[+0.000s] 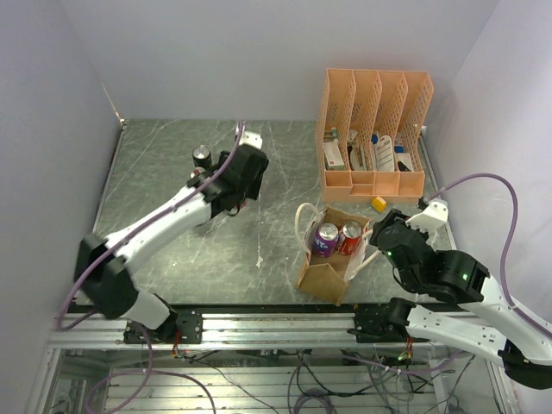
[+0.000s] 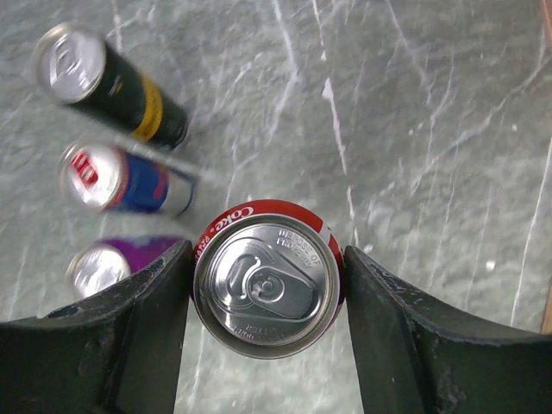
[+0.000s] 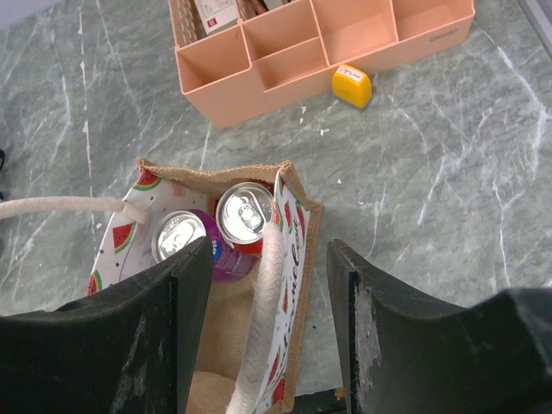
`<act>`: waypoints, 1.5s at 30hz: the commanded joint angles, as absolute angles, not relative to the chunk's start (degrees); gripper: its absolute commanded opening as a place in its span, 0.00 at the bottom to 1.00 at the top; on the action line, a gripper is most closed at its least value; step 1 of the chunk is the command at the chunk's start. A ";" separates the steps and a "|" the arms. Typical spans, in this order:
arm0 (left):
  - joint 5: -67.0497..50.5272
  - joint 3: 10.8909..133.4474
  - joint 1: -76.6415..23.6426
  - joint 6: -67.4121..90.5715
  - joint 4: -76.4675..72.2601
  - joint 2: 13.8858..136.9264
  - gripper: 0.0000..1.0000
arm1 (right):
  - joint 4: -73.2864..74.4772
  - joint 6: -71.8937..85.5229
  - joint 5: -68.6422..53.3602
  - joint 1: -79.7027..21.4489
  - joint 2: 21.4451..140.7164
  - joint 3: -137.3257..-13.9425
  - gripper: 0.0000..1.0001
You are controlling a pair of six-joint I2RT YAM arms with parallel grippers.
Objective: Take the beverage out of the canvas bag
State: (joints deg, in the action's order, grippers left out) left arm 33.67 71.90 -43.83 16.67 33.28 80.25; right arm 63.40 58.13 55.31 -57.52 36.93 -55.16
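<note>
Grey marbled table (image 1: 285,164) fills the floor of a white-walled booth. Just left of the middle we see the left gripper (image 2: 267,259) clamped on a Coke can (image 2: 267,297), a finger pressed to each side. That can hangs well above the stone. Below it stand a black can (image 2: 112,90), a blue can (image 2: 129,179) and a purple can (image 2: 108,267), the purple one well clear of the left finger.

The bag (image 1: 321,278) sits near the front edge, before the organizer (image 1: 375,181), mouth up. Two drinks are in it, not yet out: a violet can (image 3: 185,241) and a red can (image 3: 246,211), side by side and touching. The right gripper (image 3: 269,250) hovers over the bag's right rim with its jaws spread about halfway, gripping nothing. A rope handle (image 3: 263,328) runs up through the gap between them.

We judge two risks. If the left gripper lets go while the Coke can is still off the surface, it may topple into the purple can and roll the row. If the right gripper comes down and closes as it stands, it may catch the rope or the rim instead of a can. Lifting then would drag or tip the light bag and spill both drinks. The cans are also packed tight, so a finger may wedge between them.
</note>
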 commanded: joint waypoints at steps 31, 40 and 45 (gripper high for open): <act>9.31 79.33 -23.57 6.66 -1.65 106.92 0.07 | 66.59 61.41 57.74 -57.77 39.55 -55.94 0.55; 9.89 79.80 -23.49 5.60 -1.66 108.35 0.07 | 66.54 61.46 57.74 -57.79 38.95 -55.91 0.55; 9.68 79.94 -23.44 4.58 -1.76 109.09 0.07 | 66.69 61.56 57.74 -57.76 39.15 -56.06 0.55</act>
State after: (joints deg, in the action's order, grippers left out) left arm 10.02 78.46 -24.01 6.02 4.60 109.51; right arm 65.93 60.51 56.14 -57.52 39.46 -55.16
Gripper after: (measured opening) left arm 0.715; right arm 0.552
